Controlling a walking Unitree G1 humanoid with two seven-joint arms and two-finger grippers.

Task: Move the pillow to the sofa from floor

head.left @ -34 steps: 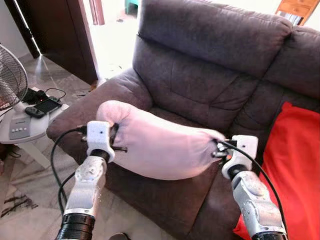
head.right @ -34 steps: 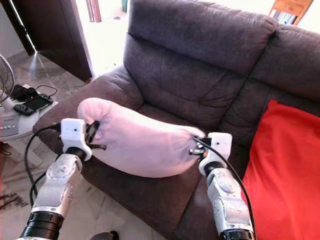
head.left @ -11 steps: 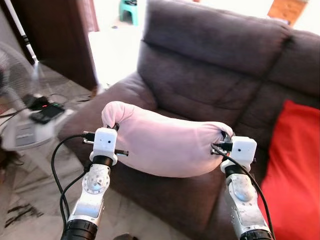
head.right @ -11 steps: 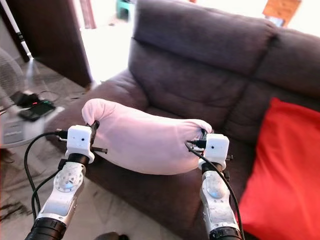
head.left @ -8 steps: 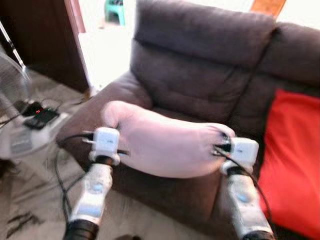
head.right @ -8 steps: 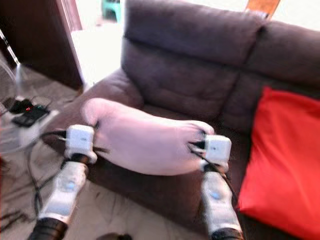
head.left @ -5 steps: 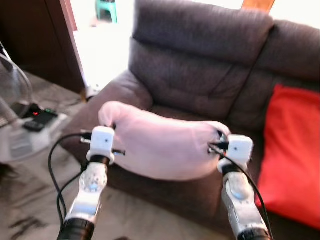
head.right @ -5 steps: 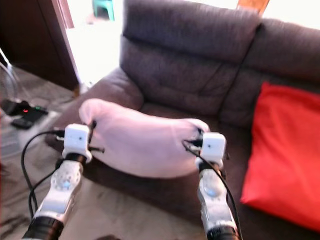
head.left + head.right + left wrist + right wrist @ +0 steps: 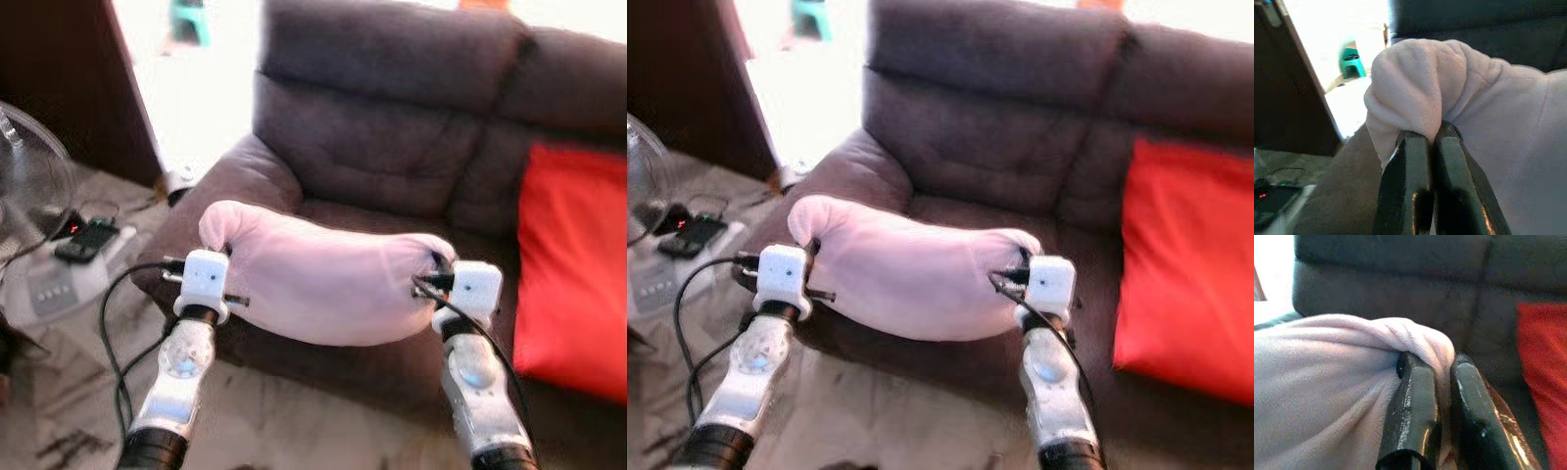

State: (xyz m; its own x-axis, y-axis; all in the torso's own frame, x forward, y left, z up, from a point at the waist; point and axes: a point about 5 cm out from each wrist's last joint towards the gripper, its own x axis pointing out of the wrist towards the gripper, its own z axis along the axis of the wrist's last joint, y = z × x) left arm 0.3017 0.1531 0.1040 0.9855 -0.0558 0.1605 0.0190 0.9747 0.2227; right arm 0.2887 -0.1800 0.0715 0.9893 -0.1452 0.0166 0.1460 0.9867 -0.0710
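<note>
A long pale pink pillow hangs in the air in front of the dark brown sofa, over the front edge of its left seat. My left gripper is shut on the pillow's left end, where the fabric bunches above the black fingers. My right gripper is shut on the right end, with a fold of pillow squeezed between its two fingers. The pillow sags a little between the two grips.
A red cushion leans on the sofa's right seat. At the left, a white fan and a small table with a phone stand on the marble floor. A dark door and a bright doorway lie behind.
The camera has shifted and drawn back a little, so the sofa sits higher and farther in view. Both grippers still hold the pillow at the same ends.
</note>
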